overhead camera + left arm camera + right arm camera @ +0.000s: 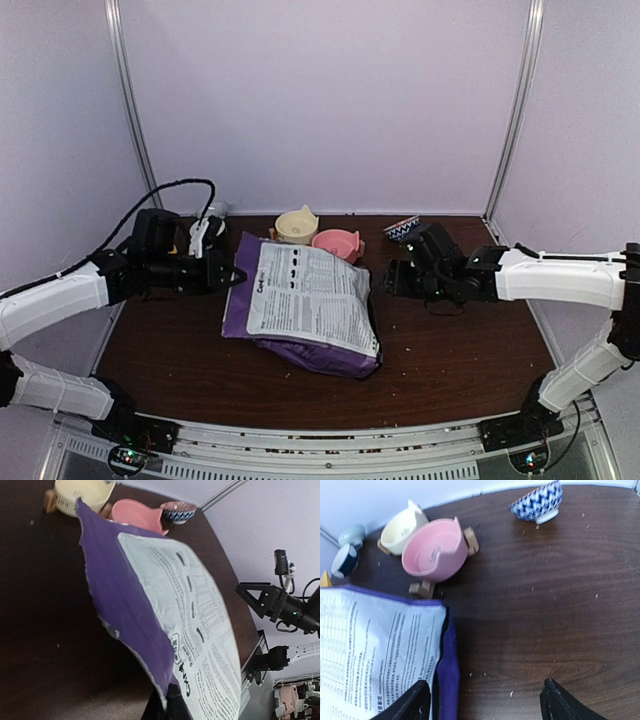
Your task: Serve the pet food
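1. The purple pet food bag [305,310] is held tilted over the middle of the dark wooden table [460,350]. Its white printed back label faces up.
2. The kibble itself cannot be seen; only pale crumbs are scattered over the wood near the bag.
3. The left gripper [236,277] is clenched on the middle of the bag's left side, by the ragged torn edge. That side is lifted well off the table.
4. The right gripper [393,281] is released, its fingers [415,700] spread wide. It hangs low at the bag's right edge and grips nothing. One finger is over the label, the other is over bare wood, and the purple side fold is between them.
5. Behind the bag stand a cream cat-eared bowl [297,225] and a pink cat-eared bowl [337,242], touching each other, each on small wooden feet.
6. A blue-and-white patterned bowl [402,229] sits apart to their right, near the back wall.
7. Two small cups [345,560] stand at the back left, beyond the cream bowl.
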Controlling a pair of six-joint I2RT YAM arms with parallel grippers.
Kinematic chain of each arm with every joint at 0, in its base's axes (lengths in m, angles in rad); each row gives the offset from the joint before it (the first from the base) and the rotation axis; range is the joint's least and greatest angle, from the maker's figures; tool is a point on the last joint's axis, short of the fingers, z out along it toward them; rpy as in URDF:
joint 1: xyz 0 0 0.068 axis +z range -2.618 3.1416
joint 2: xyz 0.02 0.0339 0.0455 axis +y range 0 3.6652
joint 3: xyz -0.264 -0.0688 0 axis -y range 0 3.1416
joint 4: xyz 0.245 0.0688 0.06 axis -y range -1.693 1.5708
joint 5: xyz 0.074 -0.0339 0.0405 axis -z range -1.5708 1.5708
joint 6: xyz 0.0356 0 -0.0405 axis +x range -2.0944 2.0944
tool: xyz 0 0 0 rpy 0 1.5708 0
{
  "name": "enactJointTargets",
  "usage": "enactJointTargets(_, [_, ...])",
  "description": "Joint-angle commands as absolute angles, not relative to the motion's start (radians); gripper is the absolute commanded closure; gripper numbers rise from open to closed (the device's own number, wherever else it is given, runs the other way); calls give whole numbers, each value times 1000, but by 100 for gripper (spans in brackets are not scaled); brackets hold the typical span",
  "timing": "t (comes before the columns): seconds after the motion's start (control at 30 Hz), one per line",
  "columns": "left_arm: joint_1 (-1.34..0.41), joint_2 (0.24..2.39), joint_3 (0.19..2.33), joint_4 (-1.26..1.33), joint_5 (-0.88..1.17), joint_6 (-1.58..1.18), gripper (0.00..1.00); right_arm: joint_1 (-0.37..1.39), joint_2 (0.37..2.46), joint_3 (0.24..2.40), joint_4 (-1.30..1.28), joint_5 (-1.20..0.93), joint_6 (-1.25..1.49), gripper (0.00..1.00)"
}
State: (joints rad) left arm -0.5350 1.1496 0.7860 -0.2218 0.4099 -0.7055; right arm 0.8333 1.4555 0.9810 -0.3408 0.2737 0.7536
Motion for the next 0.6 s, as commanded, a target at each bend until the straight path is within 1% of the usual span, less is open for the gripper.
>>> enactJointTargets(0.0, [-484,1104,1048,-288,490,-527,100,749,1351,1000,-325,308,715,21])
enactJointTargets(0.07, [-482,1116,1125,-278,552,-519,100,733,1332,1033,-351,316,696,21])
enactJointTargets(0.2, [-494,1141,1192,-95,672,-613,100,730,1308,1071,-391,322,677,20])
enactJointTargets(0.37, [-559,1190,1261,-112,634,-573,100,730,1269,1043,-346,279,677,20])
enactJointTargets(0.57, [-646,1231,1250,-106,571,-588,100,734,1253,1035,-307,187,682,20])
